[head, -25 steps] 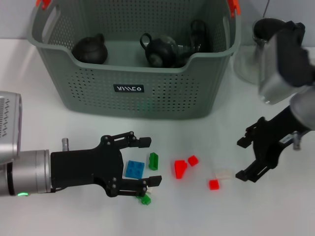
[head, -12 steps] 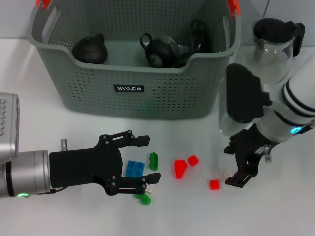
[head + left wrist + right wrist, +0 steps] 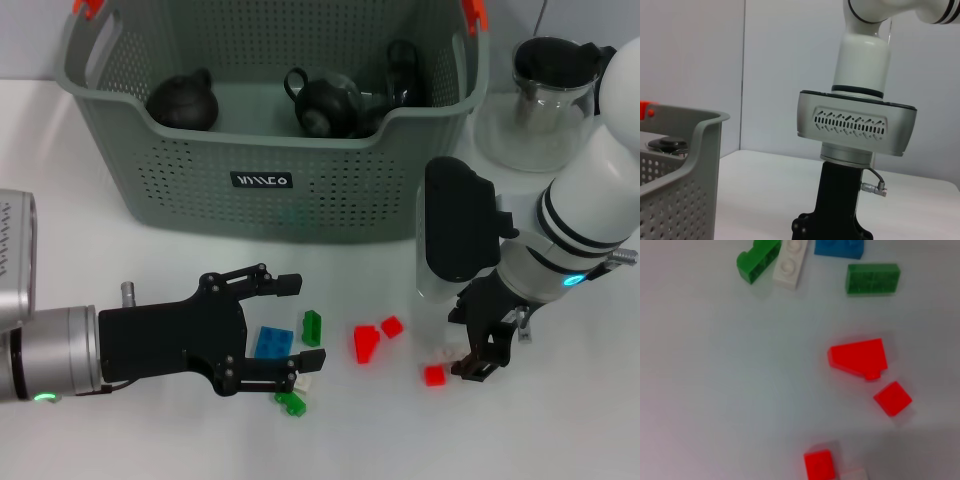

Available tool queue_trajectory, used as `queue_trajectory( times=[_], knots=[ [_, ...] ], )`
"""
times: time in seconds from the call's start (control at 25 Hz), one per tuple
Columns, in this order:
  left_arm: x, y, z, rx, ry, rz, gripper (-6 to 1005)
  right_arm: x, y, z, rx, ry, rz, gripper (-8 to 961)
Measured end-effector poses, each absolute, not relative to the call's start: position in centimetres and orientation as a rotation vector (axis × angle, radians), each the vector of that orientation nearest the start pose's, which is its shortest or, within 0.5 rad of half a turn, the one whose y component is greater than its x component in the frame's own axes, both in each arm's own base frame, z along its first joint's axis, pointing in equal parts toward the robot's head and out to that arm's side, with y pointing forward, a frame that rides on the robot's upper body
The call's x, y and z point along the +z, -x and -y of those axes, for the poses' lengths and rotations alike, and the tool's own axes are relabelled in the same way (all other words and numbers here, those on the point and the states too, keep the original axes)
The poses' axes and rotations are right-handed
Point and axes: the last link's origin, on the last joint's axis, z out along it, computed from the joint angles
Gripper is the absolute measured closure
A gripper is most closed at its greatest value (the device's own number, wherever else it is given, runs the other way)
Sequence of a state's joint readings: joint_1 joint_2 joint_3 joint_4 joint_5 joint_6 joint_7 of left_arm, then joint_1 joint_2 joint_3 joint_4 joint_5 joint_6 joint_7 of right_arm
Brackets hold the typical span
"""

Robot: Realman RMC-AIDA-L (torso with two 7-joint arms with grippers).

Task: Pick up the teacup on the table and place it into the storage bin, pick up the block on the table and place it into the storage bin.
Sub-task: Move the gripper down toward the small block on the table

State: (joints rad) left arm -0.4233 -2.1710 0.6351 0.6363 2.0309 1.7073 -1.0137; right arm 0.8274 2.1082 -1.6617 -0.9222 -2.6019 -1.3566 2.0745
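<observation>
The grey-green storage bin [image 3: 270, 185] stands at the back, with three dark rounded vessels [image 3: 325, 103] inside. No teacup shows on the table. Loose blocks lie in front of the bin: blue [image 3: 273, 343], green [image 3: 312, 327], red [image 3: 366, 343] and a small red one [image 3: 434, 375]. My left gripper [image 3: 298, 326] hovers above the table, open, its fingers either side of the blue and green blocks. My right gripper [image 3: 468, 340] is open, pointing down at a white block [image 3: 447, 353] beside the small red one [image 3: 819, 465].
A glass pitcher [image 3: 545, 90] with a black lid stands at the back right, close to the bin. Another green block [image 3: 292, 403] and a white one [image 3: 307, 380] lie by my left gripper's near finger. The left wrist view shows the bin's corner [image 3: 690, 165] and the right arm's wrist [image 3: 855, 127].
My right arm has swung left and down from near the pitcher to just over the white and small red blocks. The left gripper has barely moved.
</observation>
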Motion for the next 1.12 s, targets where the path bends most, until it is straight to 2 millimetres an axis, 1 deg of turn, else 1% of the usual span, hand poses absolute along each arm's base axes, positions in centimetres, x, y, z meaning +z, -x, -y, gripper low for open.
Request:
queue_trajectory(
  times=[0.28,0.56,0.6,0.68,0.8,0.88,1.0,1.08,1.12],
  knots=[
    [-3.3,26.6,-27.3,-0.848,2.780,0.286,138,-8.9,-17.7,-35.6,-0.959,2.911,-0.024,342],
    [-3.3,26.5,-27.3,-0.847,2.780,0.285,137,-8.7,-17.7,-35.4,-0.969,2.916,-0.044,401],
    [-3.3,26.6,-27.3,-0.847,2.780,0.285,137,-8.5,-17.7,-35.4,-0.973,2.912,-0.050,424],
    [-3.3,26.6,-27.3,-0.846,2.780,0.286,137,-7.8,-17.0,-35.6,-0.939,2.906,-0.059,468],
    [-3.3,26.6,-27.3,-0.846,2.779,0.288,137,-5.8,-15.4,-35.6,-0.852,2.896,-0.062,536],
    [-3.3,26.6,-27.3,-0.845,2.778,0.288,138,-4.6,-14.7,-35.5,-0.819,2.891,-0.056,620],
    [-3.3,26.7,-27.2,-0.844,2.776,0.286,138,-3.6,-14.2,-35.2,-0.811,2.894,-0.056,745],
    [-3.3,26.7,-27.2,-0.844,2.776,0.287,138,-3.2,-13.9,-35.2,-0.803,2.897,-0.064,920],
    [-3.3,26.7,-27.2,-0.844,2.776,0.287,138,-3.2,-13.9,-35.2,-0.803,2.897,-0.064,904]
  ],
)
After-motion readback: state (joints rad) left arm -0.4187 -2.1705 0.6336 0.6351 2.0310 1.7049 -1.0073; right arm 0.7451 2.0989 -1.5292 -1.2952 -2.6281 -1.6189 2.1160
